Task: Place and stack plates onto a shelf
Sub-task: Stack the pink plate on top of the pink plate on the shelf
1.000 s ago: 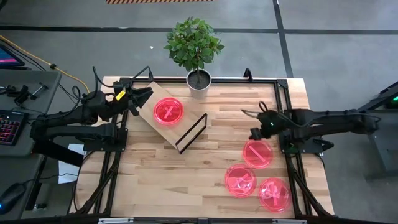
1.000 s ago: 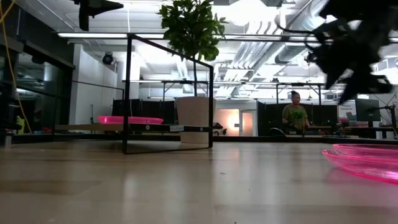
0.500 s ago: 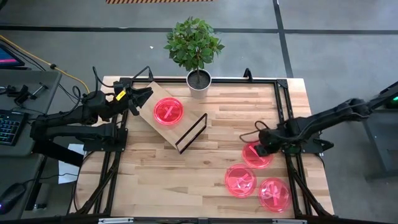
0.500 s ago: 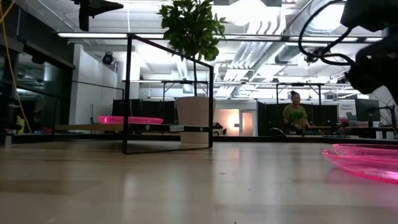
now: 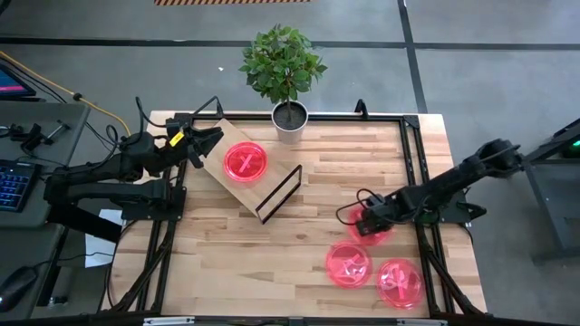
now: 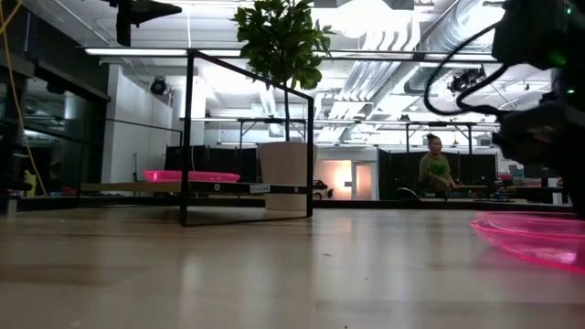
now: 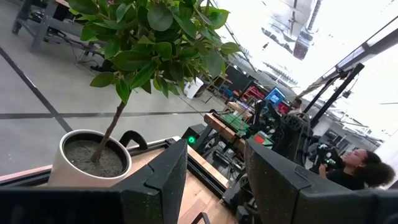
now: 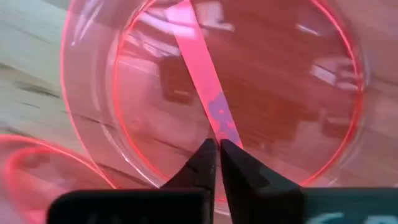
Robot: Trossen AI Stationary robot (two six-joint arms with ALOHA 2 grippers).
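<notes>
The shelf (image 5: 227, 181), a light plywood board with a black wire frame (image 5: 279, 194), stands slantwise at the table's far left. One pink plate (image 5: 246, 162) lies on it and also shows in the low view (image 6: 192, 175). Three more pink plates lie flat on the table at the near right. My right gripper (image 5: 364, 225) is over the farthest of these (image 5: 381, 237), shut, with its tips above the pink strip in the plate's centre (image 8: 211, 106). The other two plates (image 5: 349, 264) (image 5: 400, 282) lie nearer the front edge. My left gripper (image 5: 213, 138) is open and empty at the shelf's far left corner. My right gripper points down at the middle of the plate's floor (image 8: 249, 112), by the pink strip. I cannot tell whether its fingertips (image 8: 202, 158) touch the plate. The plate lies flat on the table.
A potted plant (image 5: 283, 63) in a white pot (image 5: 290, 122) stands at the far edge, just behind the shelf. A black frame (image 5: 412, 163) runs along the table's sides. A person (image 6: 434, 169) stands far back in the room.
My right gripper has gone down and toward the table's near edge, from above the table's right middle to just over the farthest of the three plates, its arm stretching out. That plate has shifted slightly to the left; the one on the shelf has stayed where it was.
</notes>
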